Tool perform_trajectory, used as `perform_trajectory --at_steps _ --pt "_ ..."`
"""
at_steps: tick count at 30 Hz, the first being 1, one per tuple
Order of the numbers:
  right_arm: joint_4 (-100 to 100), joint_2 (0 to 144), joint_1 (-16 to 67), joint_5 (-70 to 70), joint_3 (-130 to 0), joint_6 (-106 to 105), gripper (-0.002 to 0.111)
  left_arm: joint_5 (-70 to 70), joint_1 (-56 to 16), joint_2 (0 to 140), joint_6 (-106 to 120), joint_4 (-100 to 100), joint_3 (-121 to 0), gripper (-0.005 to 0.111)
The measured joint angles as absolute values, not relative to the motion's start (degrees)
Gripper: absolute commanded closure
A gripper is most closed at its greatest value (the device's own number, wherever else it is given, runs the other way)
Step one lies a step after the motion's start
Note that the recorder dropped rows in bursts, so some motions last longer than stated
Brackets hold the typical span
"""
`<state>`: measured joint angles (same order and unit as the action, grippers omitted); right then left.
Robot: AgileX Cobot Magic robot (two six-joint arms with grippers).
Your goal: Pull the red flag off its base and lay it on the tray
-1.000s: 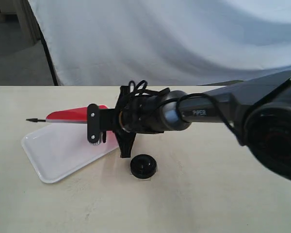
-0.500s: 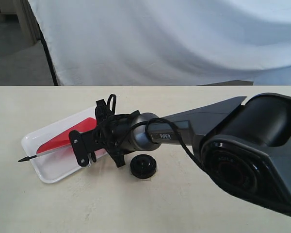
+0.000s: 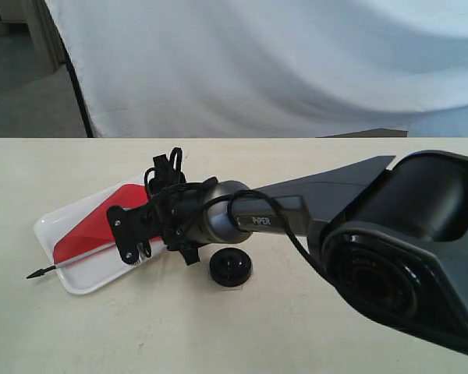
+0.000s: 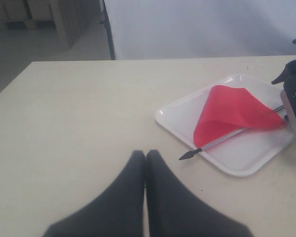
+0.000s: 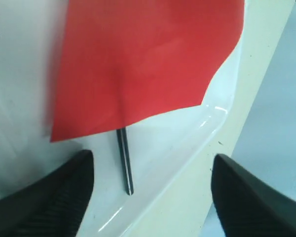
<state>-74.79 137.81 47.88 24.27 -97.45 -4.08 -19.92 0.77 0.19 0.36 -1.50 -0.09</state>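
Note:
The red flag (image 3: 90, 232) lies flat on the white tray (image 3: 48, 222), its pointed black tip (image 3: 37, 273) overhanging the tray's front rim. My right gripper (image 3: 132, 235) hovers just over the pole's butt end, open, touching nothing. The right wrist view shows the red cloth (image 5: 148, 59) and the pole end (image 5: 125, 165) lying free on the tray (image 5: 197, 128), between the spread fingers of the right gripper (image 5: 152, 165). The black base (image 3: 231, 268) stands alone on the table right of the tray. My left gripper (image 4: 145, 157) is shut and empty, short of the flag (image 4: 232, 111).
A white cloth backdrop (image 3: 257, 62) hangs behind the table. The right arm (image 3: 312, 206) stretches across from the right, over the base. Bare beige tabletop (image 4: 79, 108) lies between the left gripper and the tray (image 4: 246, 165).
The right gripper swung left and down with the flag, from above the tray to its surface. The flag now lies on the tray, and the fingers stand apart from the pole.

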Motion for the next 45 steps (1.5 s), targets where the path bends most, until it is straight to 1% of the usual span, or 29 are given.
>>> perform_trajectory --at_steps 5,7,9,10,12,15,20,23,26,31,34,41,45 --pt "-74.84 137.1 49.11 26.91 -97.45 -3.69 0.04 -19.92 0.77 0.19 0.36 -1.5 -0.09 0.107" --pt "-74.84 136.55 49.33 28.07 -97.45 -3.25 0.043 -19.92 0.77 0.19 0.36 -1.5 -0.09 0.107" --pt "-74.74 135.96 49.33 30.02 -97.45 -2.74 0.049 -19.92 0.77 0.19 0.36 -1.5 -0.09 0.107" --pt "-74.74 135.56 49.33 30.92 -97.45 -2.42 0.055 -19.92 0.77 0.19 0.36 -1.5 -0.09 0.107" --pt "-74.64 134.81 49.33 33.11 -97.45 -1.28 0.069 -19.92 0.77 0.19 0.36 -1.5 -0.09 0.107" --pt "-74.51 134.04 49.33 36.4 -97.45 -0.64 0.109 -19.92 0.77 0.19 0.36 -1.5 -0.09 0.107" --pt "-70.23 132.28 49.33 39.69 -97.45 0.0 0.108 -19.92 0.77 0.19 0.36 -1.5 -0.09 0.107" --pt "-62.63 130.14 48.22 39.83 -97.45 0.0 0.108 -19.92 0.77 0.19 0.36 -1.5 -0.09 0.107" --pt "-52.08 127.49 45.28 40.34 -97.35 0.0 0.108 -19.92 0.77 0.19 0.36 -1.5 -0.09 0.107" --pt "-37.18 122.12 38.04 45.99 -96.64 3.03 0.108 -19.92 0.77 0.19 0.36 -1.5 -0.09 0.107" --pt "-29.6 117.7 32.95 47.7 -93.1 3.39 0.108 -19.92 0.77 0.19 0.36 -1.5 -0.09 0.107" --pt "-17.03 102.39 19.79 47.44 -78.75 5.44 0.108 -19.92 0.77 0.19 0.36 -1.5 -0.09 0.107" --pt "-11.3 90.56 11.03 43.75 -68.19 5.99 0.108 -19.92 0.77 0.19 0.36 -1.5 -0.09 0.107"
